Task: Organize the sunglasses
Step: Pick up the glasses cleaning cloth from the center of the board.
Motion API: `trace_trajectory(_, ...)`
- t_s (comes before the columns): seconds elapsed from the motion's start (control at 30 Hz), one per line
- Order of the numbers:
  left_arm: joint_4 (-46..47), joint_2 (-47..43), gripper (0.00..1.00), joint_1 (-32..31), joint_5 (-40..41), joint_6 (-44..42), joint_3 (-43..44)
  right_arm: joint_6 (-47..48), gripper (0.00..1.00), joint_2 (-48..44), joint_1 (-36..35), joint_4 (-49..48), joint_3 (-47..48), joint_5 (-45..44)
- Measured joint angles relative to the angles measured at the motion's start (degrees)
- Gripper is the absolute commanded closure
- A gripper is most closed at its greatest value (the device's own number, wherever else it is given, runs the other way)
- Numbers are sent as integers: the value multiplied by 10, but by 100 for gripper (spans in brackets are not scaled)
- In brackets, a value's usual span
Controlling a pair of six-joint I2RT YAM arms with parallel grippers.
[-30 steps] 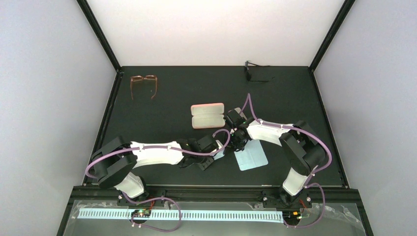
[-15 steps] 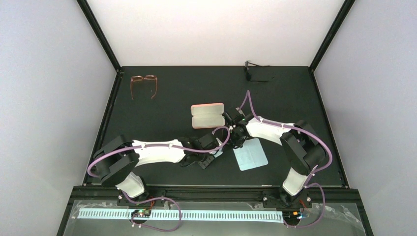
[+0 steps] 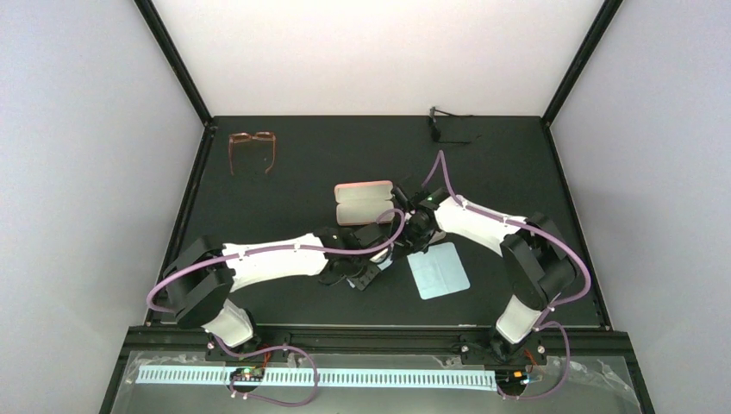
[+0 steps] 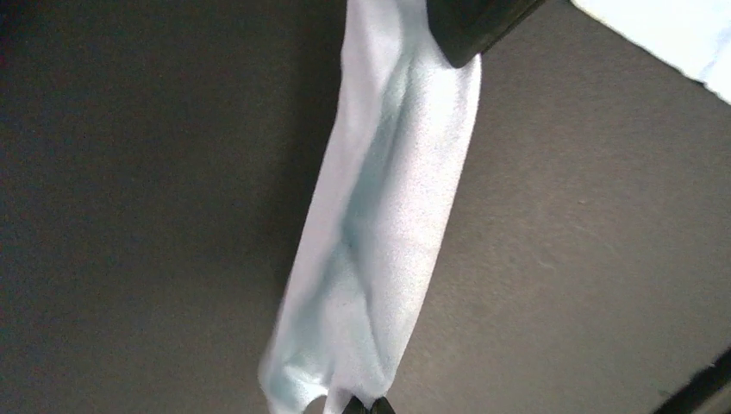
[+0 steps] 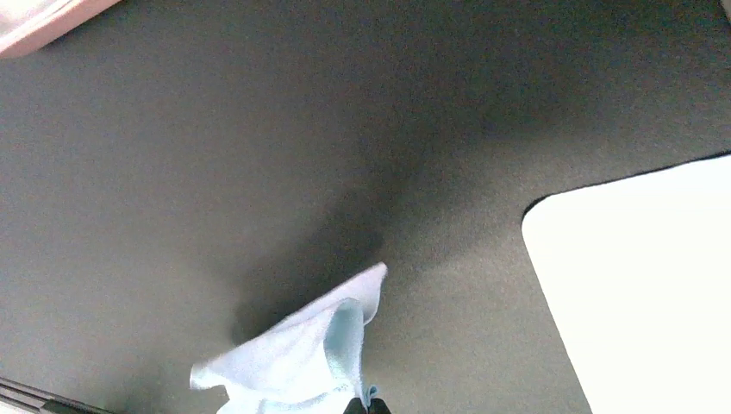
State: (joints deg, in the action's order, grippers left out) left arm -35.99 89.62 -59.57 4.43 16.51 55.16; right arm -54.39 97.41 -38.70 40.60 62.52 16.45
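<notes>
Left hand (image 4: 360, 404) and right hand (image 5: 362, 405) are both clamped on one thin cloth (image 4: 388, 216), one at each end, with the cloth strung between them above the tabletop (image 3: 284, 185).

Risks:
- Each pinch is only at the cloth's edge, so a pull apart could slip it out of one hand and leave it dangling.
- The hands sit very near each other mid-table with their purple hoses close, so a bump or snag looks likely if either one swings.
- The open pink case (image 3: 364, 203) is just beside the hands and could get knocked shut or shoved.

The sunglasses (image 3: 441, 128) lie at the far edge, well apart from both hands and untouched. With both hands on the cloth, neither is free to fetch them.

Also around:
- Amber glasses (image 3: 253, 148) sit in the far left corner and could be taken for the wrong pair.
- A pale sheet (image 3: 440, 270) lies flat under the right arm. It is a cloth, and a low reach could drag it.
</notes>
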Motion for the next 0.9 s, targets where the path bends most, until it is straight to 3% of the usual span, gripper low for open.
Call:
trace_trajectory(0.53, -87, -14, 98, 4, -38, 25, 84, -2, 99, -35, 2, 75, 33, -24)
trace_trajectory(0.9, -132, 11, 98, 40, -54, -18, 133, -36, 99, -37, 11, 78, 53, -46)
